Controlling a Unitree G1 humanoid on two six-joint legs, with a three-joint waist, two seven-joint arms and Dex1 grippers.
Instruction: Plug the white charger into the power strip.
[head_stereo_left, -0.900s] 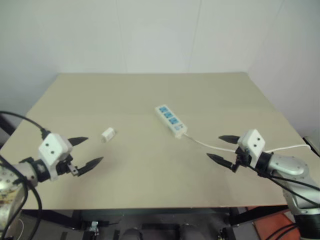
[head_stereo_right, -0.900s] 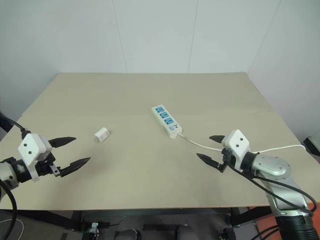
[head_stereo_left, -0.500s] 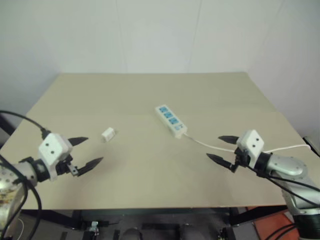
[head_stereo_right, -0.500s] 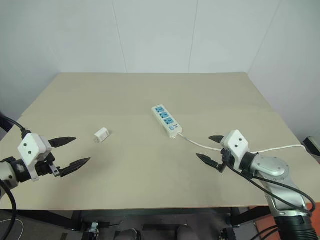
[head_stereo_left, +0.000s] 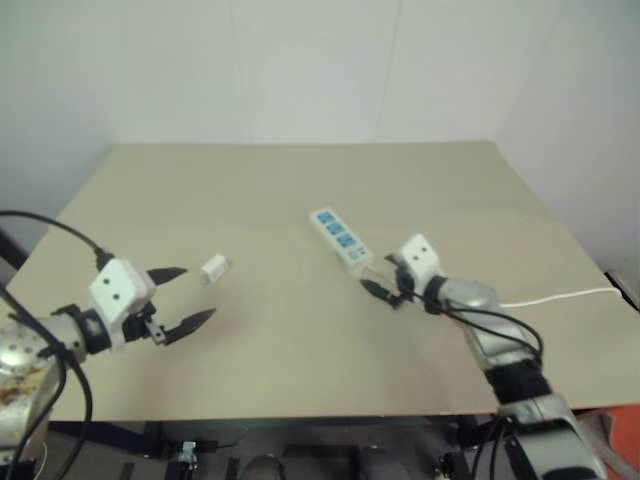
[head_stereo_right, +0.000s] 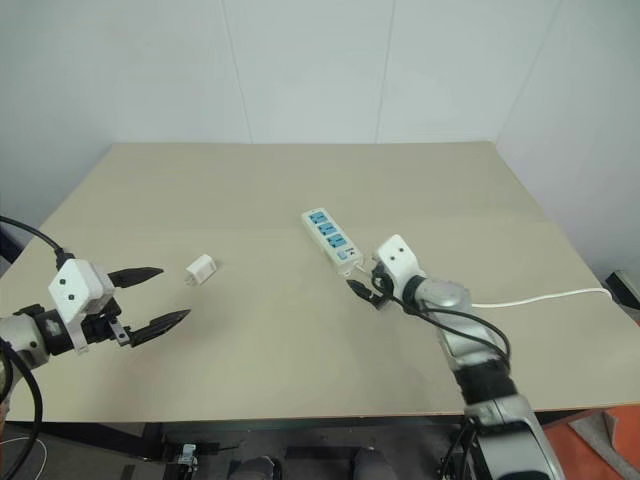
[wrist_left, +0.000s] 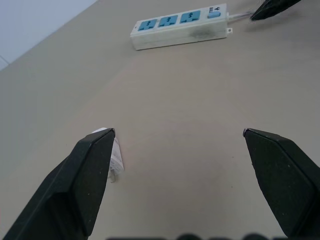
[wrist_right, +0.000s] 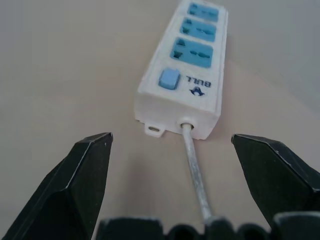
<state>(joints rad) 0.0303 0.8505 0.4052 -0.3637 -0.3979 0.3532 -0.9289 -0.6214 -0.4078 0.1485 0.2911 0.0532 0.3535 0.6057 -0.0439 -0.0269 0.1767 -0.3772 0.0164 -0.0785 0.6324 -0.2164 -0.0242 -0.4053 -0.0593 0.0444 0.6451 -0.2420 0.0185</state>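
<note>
Since the earlier frames your right gripper (head_stereo_right: 366, 284) had swung in across the beige tabletop (head_stereo_right: 300, 190) from partway along the cord to the cord end of the long white power strip with three blue socket faces (head_stereo_right: 331, 240), and it sat just short of that end with its two black fingers spread wide, one to each side of the thin white cord (head_stereo_right: 540, 298) and holding nothing. You could see the strip's small blue switch (wrist_right: 169, 78) next to the cord outlet, straight ahead between those fingers. Your left gripper (head_stereo_right: 152, 300) had edged a little nearer the strip, and it hung over the table well apart from it, fingers also spread and empty. The small white cube-shaped charger (head_stereo_right: 200, 269) lay on the table where it had been, well to the left of the strip and just beyond the tip of the left gripper's far finger (wrist_left: 90, 175), not plugged in.
</note>
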